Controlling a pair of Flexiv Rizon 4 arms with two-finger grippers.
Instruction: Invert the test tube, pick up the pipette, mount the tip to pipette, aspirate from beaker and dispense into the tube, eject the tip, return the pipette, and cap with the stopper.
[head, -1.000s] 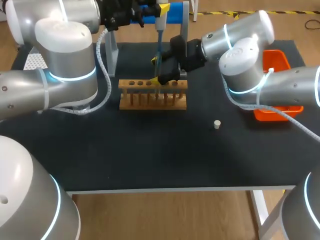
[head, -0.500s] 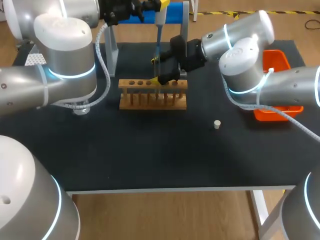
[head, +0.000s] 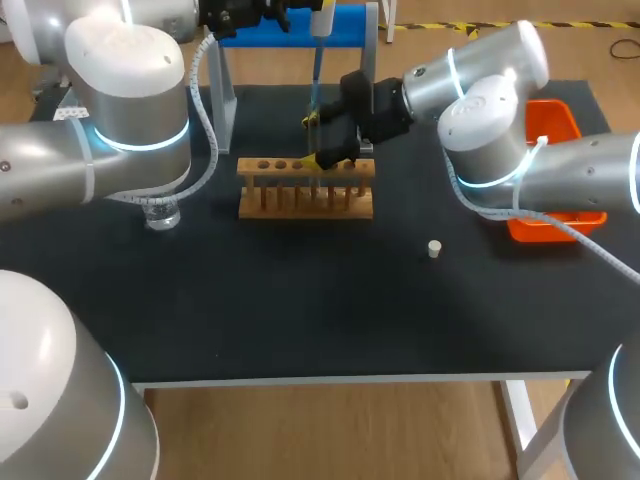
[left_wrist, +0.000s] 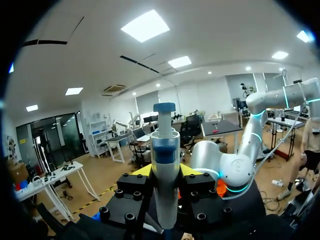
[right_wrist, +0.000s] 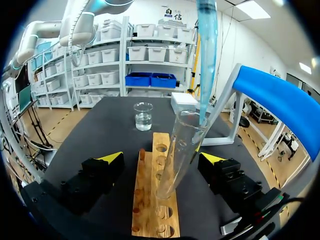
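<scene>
— What is held by the left gripper (left_wrist: 165, 172)?
— The pipette (left_wrist: 165, 145) is clamped between its two fingers and kept upright over the back edge of the worktop (head: 300, 300), by the blue stand (head: 345, 25). Its tip (right_wrist: 206, 55) is pointed straight down, and the end of it is seen at the mouth of the test tube (right_wrist: 179, 155).
— Where is the test tube found?
— It is seated in the wooden rack (head: 305, 188), which is placed about midway along the worktop, nearer the back edge. The tube is leaned over rather than upright.
— Is it grasped by the right gripper (right_wrist: 162, 158)?
— No. The fingers are spread wide with the tube between them, and a clear gap is seen on one side.
— And the rest?
— The stopper (head: 434, 248) is laid alone between the rack and the right edge. The beaker (right_wrist: 143, 116), with clear liquid in it, is set beyond the rack's far end, toward the left edge. An orange bin (head: 560, 125) is placed at the right edge.
</scene>
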